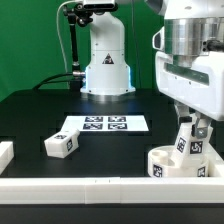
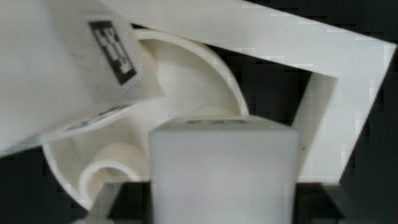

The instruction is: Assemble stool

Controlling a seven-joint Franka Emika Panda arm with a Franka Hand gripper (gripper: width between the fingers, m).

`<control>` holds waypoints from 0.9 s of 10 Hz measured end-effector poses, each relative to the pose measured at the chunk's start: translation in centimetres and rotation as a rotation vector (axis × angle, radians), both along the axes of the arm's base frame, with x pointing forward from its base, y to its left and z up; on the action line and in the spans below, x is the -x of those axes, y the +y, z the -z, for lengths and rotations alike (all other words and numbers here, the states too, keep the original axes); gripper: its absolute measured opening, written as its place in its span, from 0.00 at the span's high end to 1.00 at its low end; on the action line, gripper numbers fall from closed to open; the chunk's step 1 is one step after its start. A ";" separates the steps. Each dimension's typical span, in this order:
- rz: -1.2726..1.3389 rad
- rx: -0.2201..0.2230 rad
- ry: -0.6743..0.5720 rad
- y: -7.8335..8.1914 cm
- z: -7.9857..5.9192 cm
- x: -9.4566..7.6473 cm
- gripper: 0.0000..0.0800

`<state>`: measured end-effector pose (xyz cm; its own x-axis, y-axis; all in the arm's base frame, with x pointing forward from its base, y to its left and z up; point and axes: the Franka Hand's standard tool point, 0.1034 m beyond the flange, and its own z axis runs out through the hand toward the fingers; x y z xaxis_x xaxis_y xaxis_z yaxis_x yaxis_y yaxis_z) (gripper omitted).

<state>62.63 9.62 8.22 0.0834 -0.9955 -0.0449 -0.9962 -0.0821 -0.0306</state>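
From where I stand, the tool (image 1: pixel 190 127) is clamped on one leg (image 1: pixel 191 143), holding it upright just over the seat (image 1: pixel 166 163). The seat sits on the bench (image 1: pixel 30 112) at the exterior view's right, close behind the front border bar (image 1: pixel 100 186). I cannot tell whether the leg's lower end touches the seat.

These look like hard, hollow plastic parts: light, stiff, and smooth enough to twist in a loose grip. The leg's flat opposite faces seem the sensible place to pinch, as the tool does here. The round seat offers no such faces, and being light it would likely slide if pressed off-centre, so I would push straight down.

Room is tight at the front, where the bar hems the seat in. Toward the middle the bench lies open. A second leg (image 1: pixel 62 144) lies on its side well apart at the exterior view's left, and the marker board (image 1: pixel 100 124) lies between it and the seat, farther back.
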 end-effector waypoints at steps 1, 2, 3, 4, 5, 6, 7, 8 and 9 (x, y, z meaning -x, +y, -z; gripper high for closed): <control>0.085 -0.015 -0.004 0.1 0.0 -0.1 0.58; 0.191 -0.034 -0.005 0.3 0.2 0.0 0.58; 0.275 -0.044 -0.016 0.6 0.2 0.0 0.58; 0.386 -0.061 -0.024 1.1 0.2 -0.1 0.58; 0.432 -0.070 -0.019 1.5 0.2 0.0 0.58; 0.456 -0.084 -0.016 1.8 0.2 0.0 0.58; 0.490 -0.103 -0.010 2.1 0.2 0.0 0.58; 0.510 -0.117 -0.006 2.4 0.2 0.1 0.58; 0.525 -0.123 -0.006 2.5 0.2 0.1 0.58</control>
